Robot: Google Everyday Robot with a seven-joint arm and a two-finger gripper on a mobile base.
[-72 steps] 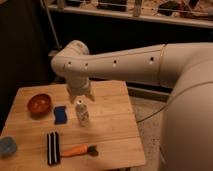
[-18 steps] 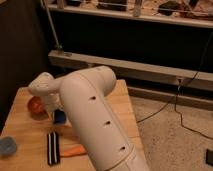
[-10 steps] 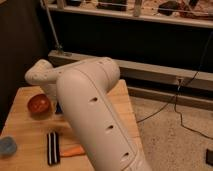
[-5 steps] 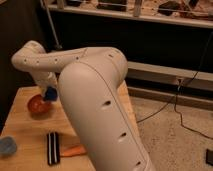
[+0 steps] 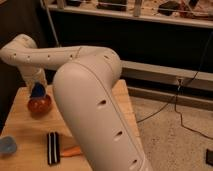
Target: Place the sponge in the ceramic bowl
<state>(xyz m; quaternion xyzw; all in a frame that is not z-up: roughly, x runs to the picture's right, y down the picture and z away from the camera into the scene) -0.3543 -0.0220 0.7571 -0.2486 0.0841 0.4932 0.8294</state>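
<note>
The sponge (image 5: 38, 91), a small bright-blue block, hangs tilted above the ceramic bowl (image 5: 39, 105), an orange-brown glossy bowl at the far left of the wooden table (image 5: 25, 127). My gripper (image 5: 37, 86) reaches in from the white arm (image 5: 60, 55) and is shut on the sponge from above. I cannot tell whether the sponge's lower edge touches the bowl's rim. The big white arm link covers the middle and right of the table.
A pale blue round dish (image 5: 7, 145) sits at the table's near left edge. A black-and-white striped bar (image 5: 53, 147) lies in front, with an orange object (image 5: 73, 151) beside it. Behind are a dark shelf unit (image 5: 150, 35) and cables on the speckled floor (image 5: 175, 135).
The arm has swung left, carrying the sponge from beside the bowl to over it. The bowl, dish and striped bar have stayed put.
</note>
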